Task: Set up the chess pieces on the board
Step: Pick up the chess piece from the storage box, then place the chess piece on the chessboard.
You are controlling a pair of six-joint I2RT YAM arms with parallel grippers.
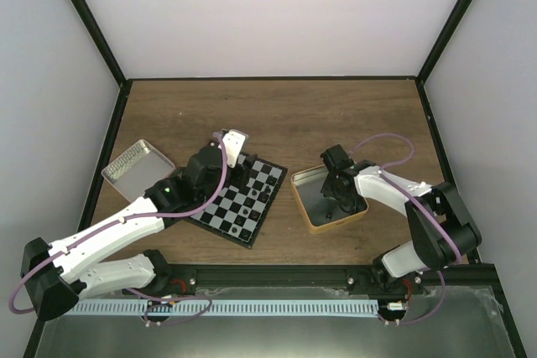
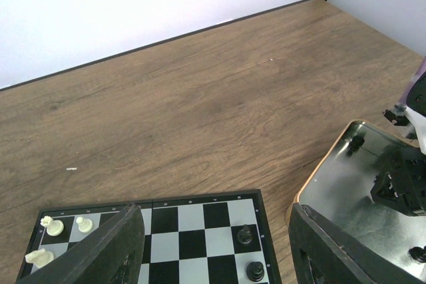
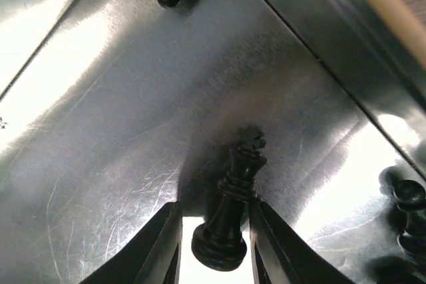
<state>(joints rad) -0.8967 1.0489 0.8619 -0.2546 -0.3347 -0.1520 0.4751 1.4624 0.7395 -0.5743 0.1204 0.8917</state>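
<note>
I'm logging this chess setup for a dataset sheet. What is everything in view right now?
Table: one, brown wood, under everything.
Board: one, black and pale checks, centre-left of the table.
Gold-rimmed tin: one, silvery inside, right of the board.
Silver tin: one, left of the board.
White pieces: three visible, cream, at one corner of the board.
Black pieces: at least two on the board, several loose in the gold-rimmed tin.
Left end effector: one, black, open above the board.
Right end effector: one, black, inside the gold-rimmed tin, fingers either side of a black piece; grip unclear.
</note>
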